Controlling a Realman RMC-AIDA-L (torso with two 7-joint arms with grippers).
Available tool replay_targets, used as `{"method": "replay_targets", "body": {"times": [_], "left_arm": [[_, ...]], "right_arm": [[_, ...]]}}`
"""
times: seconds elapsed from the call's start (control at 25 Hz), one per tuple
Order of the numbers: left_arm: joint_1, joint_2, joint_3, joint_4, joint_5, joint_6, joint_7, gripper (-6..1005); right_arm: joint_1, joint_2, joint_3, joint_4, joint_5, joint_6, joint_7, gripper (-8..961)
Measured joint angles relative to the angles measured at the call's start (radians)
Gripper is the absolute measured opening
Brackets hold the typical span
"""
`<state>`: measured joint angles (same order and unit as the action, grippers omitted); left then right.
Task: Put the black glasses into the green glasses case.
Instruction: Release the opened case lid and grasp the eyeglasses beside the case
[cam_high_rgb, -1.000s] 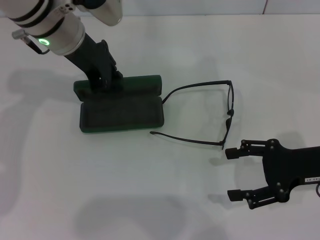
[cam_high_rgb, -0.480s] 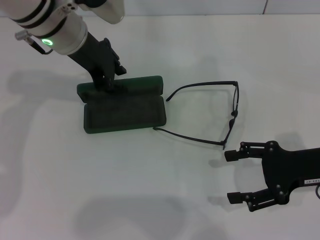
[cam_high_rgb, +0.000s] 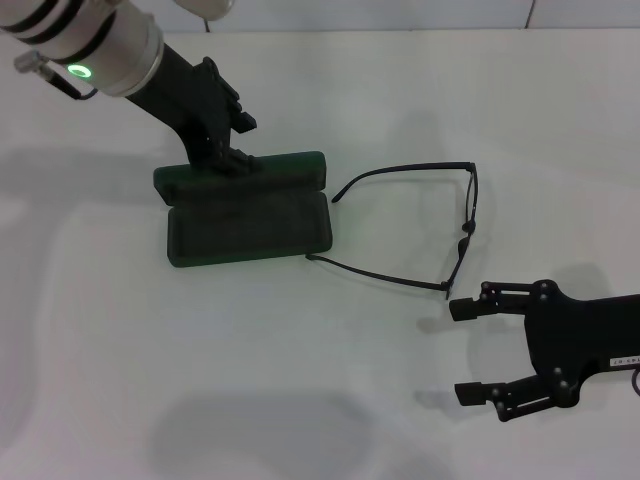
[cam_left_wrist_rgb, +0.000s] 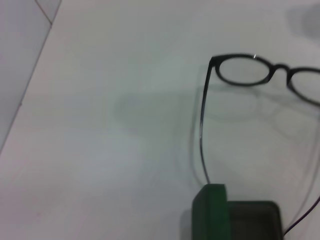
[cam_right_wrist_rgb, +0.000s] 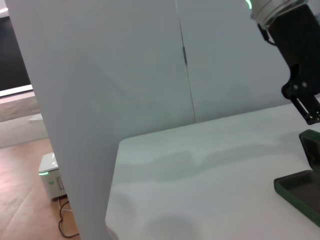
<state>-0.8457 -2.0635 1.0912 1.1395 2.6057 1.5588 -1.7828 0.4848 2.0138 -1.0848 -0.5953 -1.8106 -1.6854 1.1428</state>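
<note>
The green glasses case (cam_high_rgb: 245, 228) lies open on the white table, its lid (cam_high_rgb: 250, 171) tilted back on the far side. My left gripper (cam_high_rgb: 228, 148) hovers at the middle of the lid's far edge. The black glasses (cam_high_rgb: 465, 225) lie unfolded to the right of the case, with both temple arms pointing at it; the nearer tip touches the case's front right corner. My right gripper (cam_high_rgb: 472, 350) is open and empty on the near side of the glasses, close to the lens end. The left wrist view shows the glasses (cam_left_wrist_rgb: 250, 59) and a case corner (cam_left_wrist_rgb: 212, 210).
The table's far edge meets a pale wall (cam_high_rgb: 400, 15). In the right wrist view a white wall panel (cam_right_wrist_rgb: 100, 100) stands beside the table, a small white device (cam_right_wrist_rgb: 50, 175) sits on the floor, and the left arm's gripper (cam_right_wrist_rgb: 300, 90) is above the case (cam_right_wrist_rgb: 300, 187).
One second ago the left gripper pressed on the lid; the case and glasses slid slightly right. Since then it has lifted and drawn back off the lid. The right arm has not moved.
</note>
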Motion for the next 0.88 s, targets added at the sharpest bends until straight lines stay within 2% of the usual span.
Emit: {"method": "replay_targets", "body": {"times": [0.12,0.32,0.4,0.64,0.88], "left_arm": [[0.033,0.000,-0.027,0.027,-0.030,0.016,-0.019,491],[0.149,-0.027,-0.035,0.125,-0.065,0.005,-0.039,537],[0.174,-0.030,-0.026,0.147,-0.080,-0.002,-0.076,555],[0.209,-0.024,-0.029,0.158,-0.153,0.002,-0.158,658],[0.332,-0.021,-0.059,0.141,-0.349,0.003,-0.088,786]], "right_arm": [[0.000,-0.002,0.005,-0.001,0.003,-0.008,0.002,885],[-0.001,-0.008,0.006,-0.008,0.005,-0.011,0.022,884],[-0.001,-0.009,0.007,-0.009,0.005,-0.011,0.026,884],[0.001,-0.012,0.006,-0.014,0.005,-0.016,0.044,885],[-0.001,-0.023,0.007,-0.108,0.005,-0.027,0.167,883]]}}
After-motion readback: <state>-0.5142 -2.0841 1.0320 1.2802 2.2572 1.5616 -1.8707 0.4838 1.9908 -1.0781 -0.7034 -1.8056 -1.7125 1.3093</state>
